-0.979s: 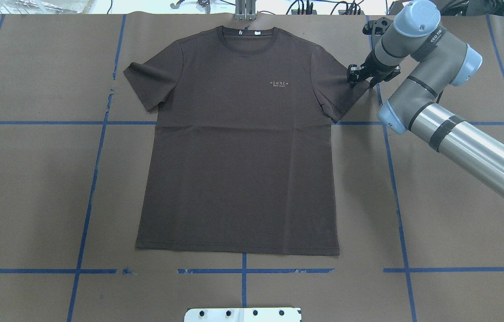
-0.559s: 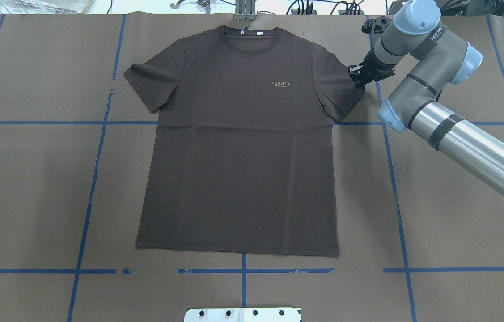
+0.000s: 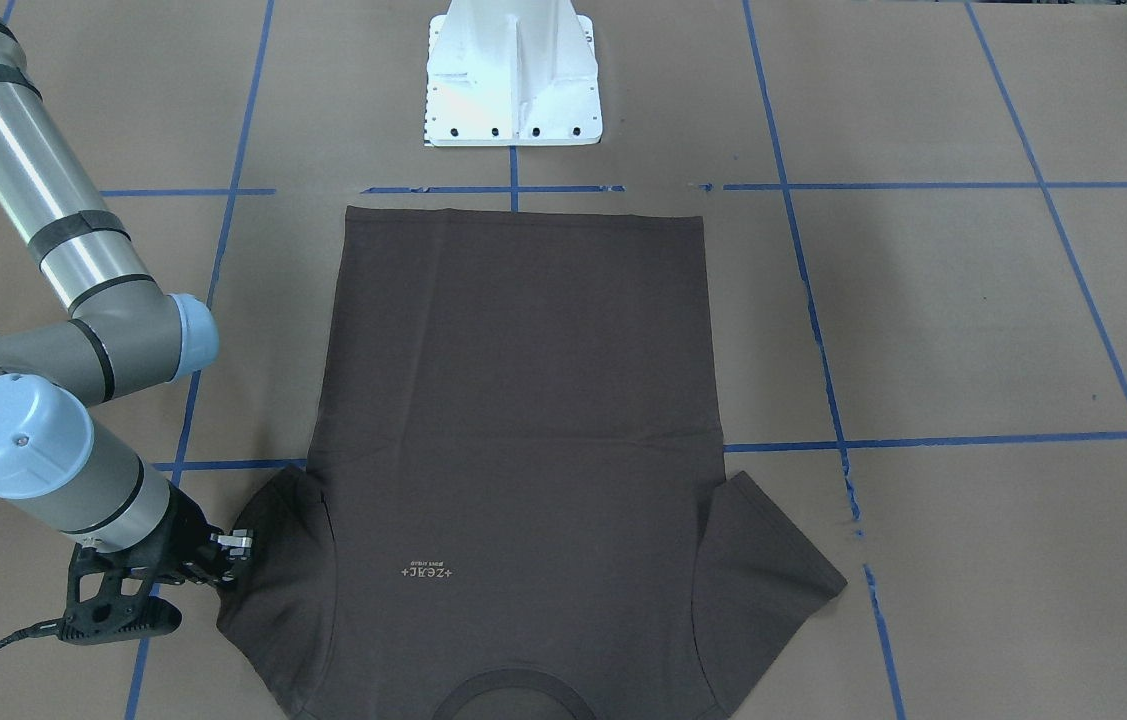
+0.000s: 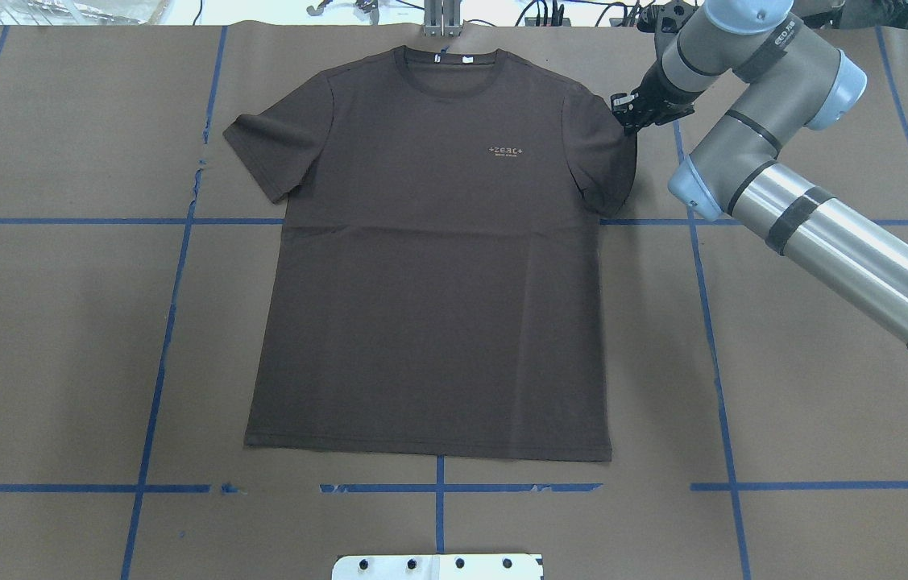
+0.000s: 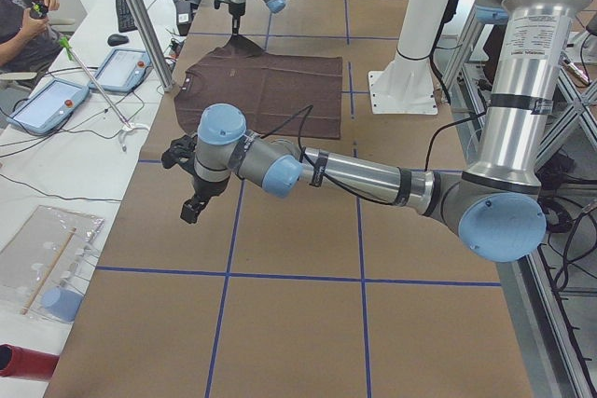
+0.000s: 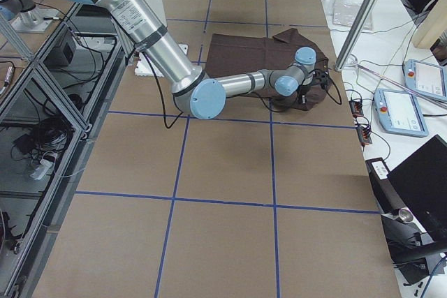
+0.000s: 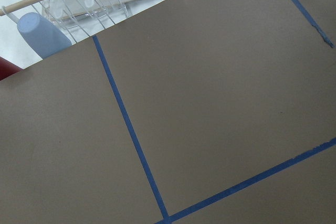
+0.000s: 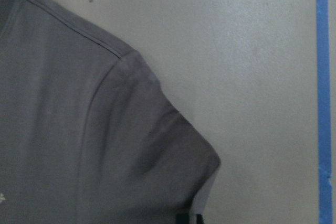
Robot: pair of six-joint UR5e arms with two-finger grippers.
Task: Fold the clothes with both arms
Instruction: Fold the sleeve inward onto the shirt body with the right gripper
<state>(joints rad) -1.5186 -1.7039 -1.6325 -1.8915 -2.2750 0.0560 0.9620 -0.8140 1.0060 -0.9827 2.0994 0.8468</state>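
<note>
One T-shirt (image 4: 429,282) lies flat and face up mid tabletop (image 4: 824,419), with the collar (image 4: 449,68) far, the hem near and the chest lettering (image 4: 506,151) showing. You have two sleeves: the left sleeve (image 4: 268,153) is spread flat, the right sleeve (image 4: 611,161) is bunched inward. There are two arms. The right arm (image 4: 840,250) comes in from the right and puts the right gripper (image 4: 629,117) at that sleeve's far outer edge. Its fingers (image 3: 228,548) are pinched together on the fabric, which peaks up to them in the side view. The left arm (image 5: 364,172) is over bare tabletop well left of the shirt, with the left gripper (image 5: 193,207) pointing down. That gripper shows only in a side view, and its fingers are wide open. Its wrist camera sees brown paper and two crossing blue tape lines (image 7: 131,140). One white pedestal base (image 3: 513,80) sits at the near edge, centred.
</note>
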